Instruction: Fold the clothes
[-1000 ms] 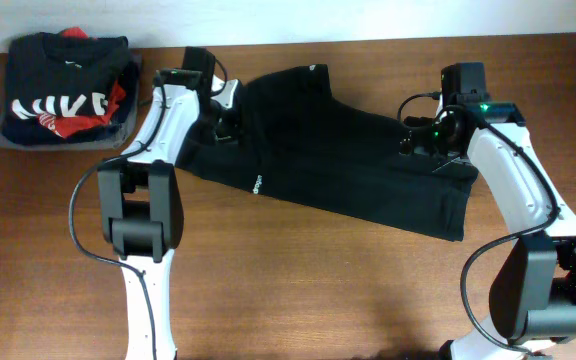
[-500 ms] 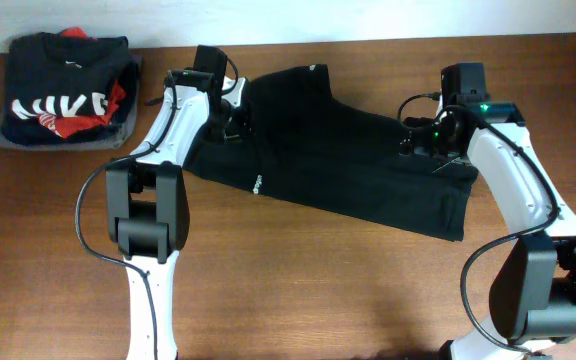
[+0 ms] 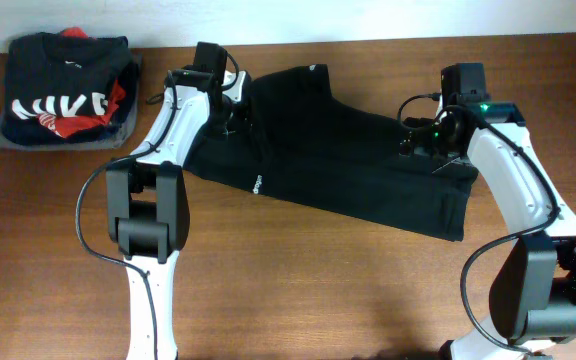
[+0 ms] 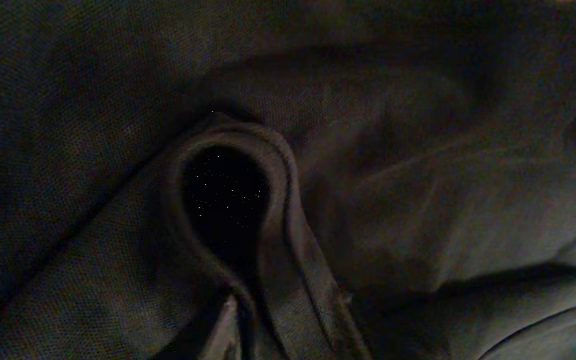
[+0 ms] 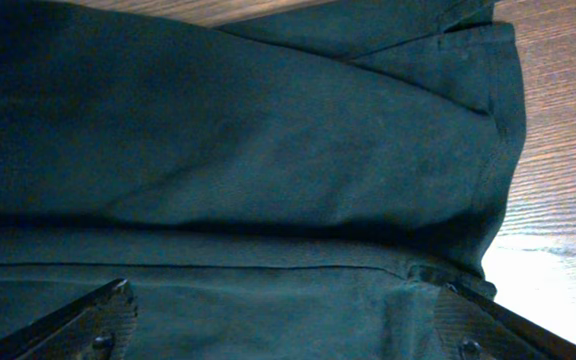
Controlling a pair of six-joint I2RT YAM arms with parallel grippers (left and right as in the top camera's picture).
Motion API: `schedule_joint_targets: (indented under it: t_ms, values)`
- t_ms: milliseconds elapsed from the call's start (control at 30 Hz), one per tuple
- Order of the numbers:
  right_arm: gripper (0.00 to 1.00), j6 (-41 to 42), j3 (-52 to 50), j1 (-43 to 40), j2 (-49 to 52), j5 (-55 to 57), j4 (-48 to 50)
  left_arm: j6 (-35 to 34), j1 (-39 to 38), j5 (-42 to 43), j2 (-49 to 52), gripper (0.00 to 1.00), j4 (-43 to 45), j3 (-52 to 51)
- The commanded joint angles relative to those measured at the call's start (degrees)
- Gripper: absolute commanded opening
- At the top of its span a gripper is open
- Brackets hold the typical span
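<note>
Nudged farther onto the clothes (image 3: 348, 170), the left tool (image 3: 230, 116) is buried in dark folds, its grip impossible to tell, while the right tool (image 3: 423, 141) stays spread wide.

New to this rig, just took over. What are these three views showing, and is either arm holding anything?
You are seeing two white robot arms at a wooden table, each ending in a two-finger gripper. The wide picture comes from a fixed camera overhead. The two close-ups come from cameras on the wrists. A plain black garment lies spread across the table, and a pile of folded clothes sits in the far left corner. The left gripper is down on the garment's left end. Its view shows only dark fabric with a looped hem, so I cannot tell whether it grips. The right gripper sits over the right end, fingers wide apart, holding nothing.
</note>
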Motion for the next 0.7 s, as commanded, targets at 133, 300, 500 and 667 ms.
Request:
schedule_joint_targets:
  t_ms: [133,300,500,667]
  values:
    - [0.99,-0.17,0.96,0.31,-0.44,-0.31,-0.07,-0.2,-0.07,1.05,0.61,0.07,1.46,1.05]
    - [0.99,-0.17,0.96,0.31,-0.44,-0.31,-0.46,-0.24,-0.09,1.57,1.66,0.01,3.82,1.05]
    - [0.99,-0.17,0.96,0.31,-0.44,-0.33,-0.46,-0.24,-0.09,2.36,3.65,0.01,9.6,1.03]
    - [0.99,-0.17,0.96,0.31,-0.44,-0.33,-0.46,-1.53,-0.09,3.76,4.15,0.01,14.6,1.05]
